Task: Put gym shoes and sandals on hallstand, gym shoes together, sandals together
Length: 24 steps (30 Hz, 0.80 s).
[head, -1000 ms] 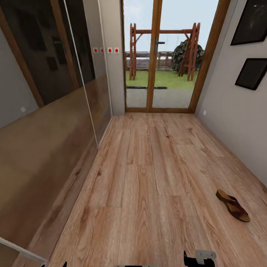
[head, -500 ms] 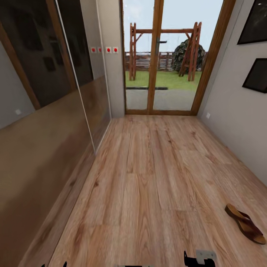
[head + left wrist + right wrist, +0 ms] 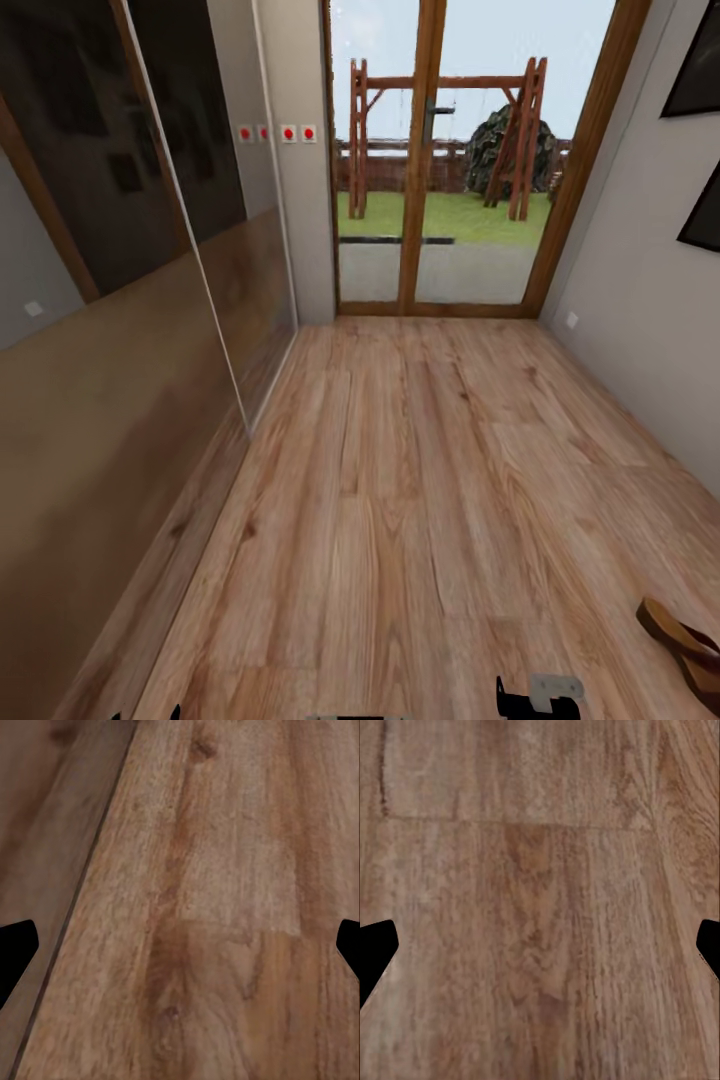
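Sandal (image 3: 688,648) on corridor floor (image 3: 400,520) – both grippers (image 3: 180,945) (image 3: 540,945) spread wide, pointing down at planks

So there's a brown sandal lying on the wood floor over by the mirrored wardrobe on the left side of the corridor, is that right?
Not quite. The brown sandal does lie on the wood floor, but at the right side of the corridor, near the grey wall, not by the mirrored wardrobe. The head view shows it, cut by the picture's edge.
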### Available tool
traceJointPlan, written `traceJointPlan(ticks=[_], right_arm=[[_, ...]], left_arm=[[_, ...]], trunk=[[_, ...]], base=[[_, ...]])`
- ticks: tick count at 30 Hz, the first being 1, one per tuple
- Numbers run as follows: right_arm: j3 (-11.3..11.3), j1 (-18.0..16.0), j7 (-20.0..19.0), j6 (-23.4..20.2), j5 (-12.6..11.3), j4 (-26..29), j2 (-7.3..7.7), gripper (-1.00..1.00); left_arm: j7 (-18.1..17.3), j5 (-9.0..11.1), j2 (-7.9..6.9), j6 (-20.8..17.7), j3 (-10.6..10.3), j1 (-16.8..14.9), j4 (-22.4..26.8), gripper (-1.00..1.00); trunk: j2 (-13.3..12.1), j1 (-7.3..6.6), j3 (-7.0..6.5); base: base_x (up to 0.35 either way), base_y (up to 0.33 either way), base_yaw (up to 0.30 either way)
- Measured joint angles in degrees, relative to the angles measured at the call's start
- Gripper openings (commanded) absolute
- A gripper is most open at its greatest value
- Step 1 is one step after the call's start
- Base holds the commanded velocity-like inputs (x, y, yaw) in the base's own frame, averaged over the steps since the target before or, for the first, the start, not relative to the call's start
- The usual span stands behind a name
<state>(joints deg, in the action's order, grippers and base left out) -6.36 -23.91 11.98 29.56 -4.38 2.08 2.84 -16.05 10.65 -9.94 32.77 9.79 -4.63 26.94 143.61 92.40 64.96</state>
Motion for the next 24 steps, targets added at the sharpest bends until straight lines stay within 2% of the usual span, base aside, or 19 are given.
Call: traceJointPlan(ticks=[24], right_arm=[[0.0, 0.0, -0.1, 0.0, 0.0, 0.0, -0.03, 1.0]], left_arm=[[0.0, 0.1, 0.0, 0.0, 0.0, 0.0, 0.0, 1.0]], trunk=[[0.0, 0.0, 0.0]], base=[[0.337, 0.0, -0.017]])
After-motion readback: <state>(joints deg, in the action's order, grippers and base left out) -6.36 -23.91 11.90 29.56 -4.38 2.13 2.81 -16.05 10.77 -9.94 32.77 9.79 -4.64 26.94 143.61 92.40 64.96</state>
